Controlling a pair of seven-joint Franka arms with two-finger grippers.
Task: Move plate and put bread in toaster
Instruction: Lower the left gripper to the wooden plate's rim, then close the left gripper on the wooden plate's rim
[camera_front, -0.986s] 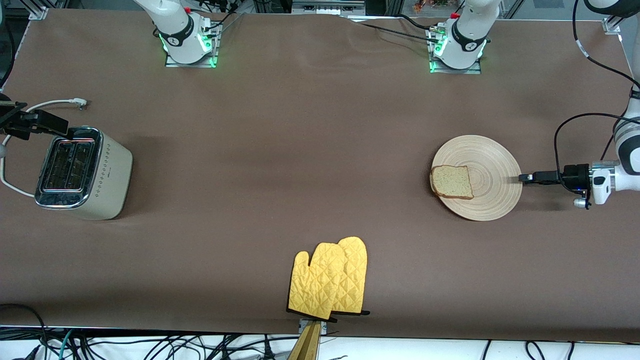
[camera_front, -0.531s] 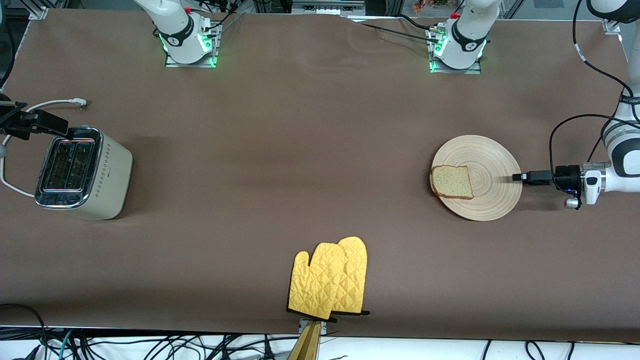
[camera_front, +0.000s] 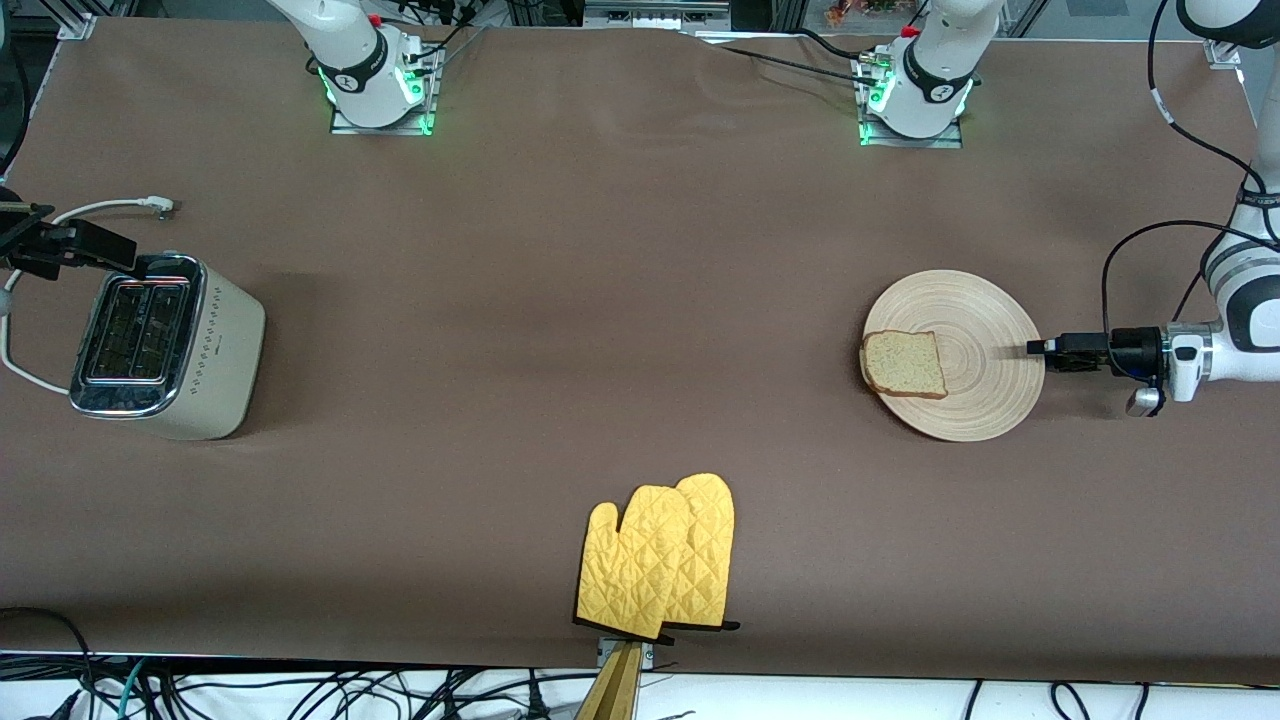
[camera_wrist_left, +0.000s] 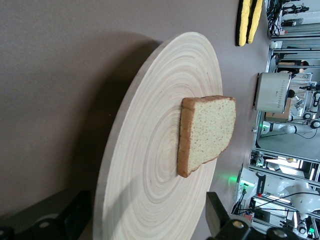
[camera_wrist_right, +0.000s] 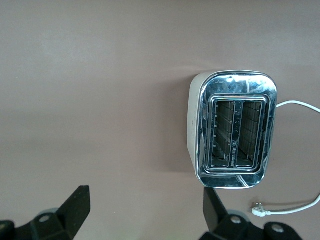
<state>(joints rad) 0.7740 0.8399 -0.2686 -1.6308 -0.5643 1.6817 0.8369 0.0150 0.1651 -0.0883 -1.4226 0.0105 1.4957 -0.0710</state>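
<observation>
Worktop (camera_front: 600, 300): brown cloth cover carrying all the items; both arm bases stand along its edge farthest from the front camera
Wooden plate (camera_front: 985, 400): round, grooved in concentric rings, lying flat toward the left arm's end of the worktop
Bread slice (camera_front: 904, 364): one square speckled slice with a darker crust, lying flat on the plate, on the part of it toward the right arm's end, its crust reaching the plate's rim
Toaster (camera_front: 200, 350): cream body with a dot pattern and a chrome top, two slots facing up and empty, standing toward the right arm's end, well apart from the plate
Toaster cord (camera_front: 100, 210): white, its plug lying loose on the cloth just beside the toaster, farther from the front camera
Oven mitts (camera_front: 660, 560): yellow quilted pair, overlapping, at the worktop's edge nearest the front camera, between toaster and plate along its length, and nearer that camera than both
Left tool (camera_front: 1036, 348): low and level at the plate's rim on the side away from the bread; fingers spread apart with the rim between them, not closed on it
Right tool (camera_front: 125, 262): over the toaster's end farthest from the front camera; fingers spread wide, holding nothing
Path between plate and toaster: bare cloth, with the mitts lying off to the camera side
</observation>
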